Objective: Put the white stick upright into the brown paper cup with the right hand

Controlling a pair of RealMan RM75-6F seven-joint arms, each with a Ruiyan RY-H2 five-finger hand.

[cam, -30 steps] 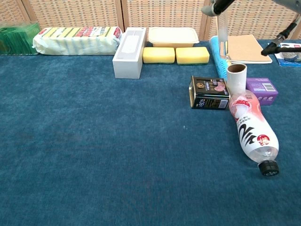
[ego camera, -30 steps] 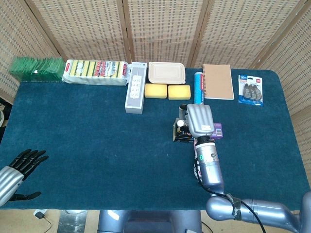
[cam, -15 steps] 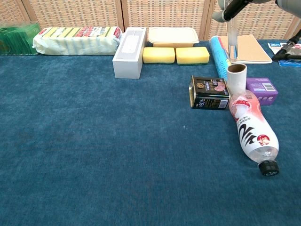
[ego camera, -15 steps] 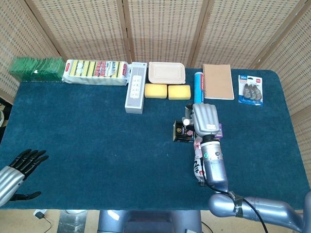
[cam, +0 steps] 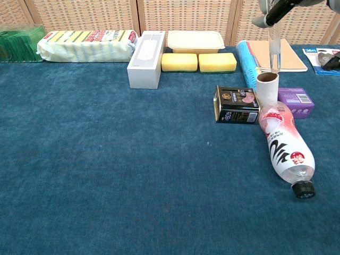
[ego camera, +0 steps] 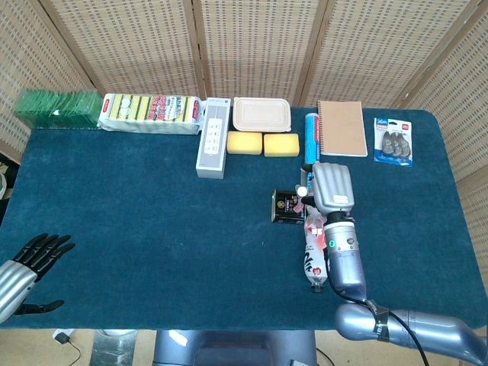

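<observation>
now at the lowering step: right hand [ego camera: 332, 187] pinching the white stick [cam: 273, 50] near its top, held upright with its lower end just above the mouth of the brown paper cup [cam: 267, 87], toward the table's [ego camera: 137, 221] right side, between black tin [cam: 236, 104] and purple box [cam: 297, 102]. next, probably a straight descent, then release. left hand [ego camera: 34, 259] spread, idle at the near left corner.

The head view looks steeply down from above the near edge, taking in the whole table [ego camera: 152, 229]. The chest view sits low and closer, facing the screen [cam: 186, 13]. Both share the bottle [cam: 284, 149].
</observation>
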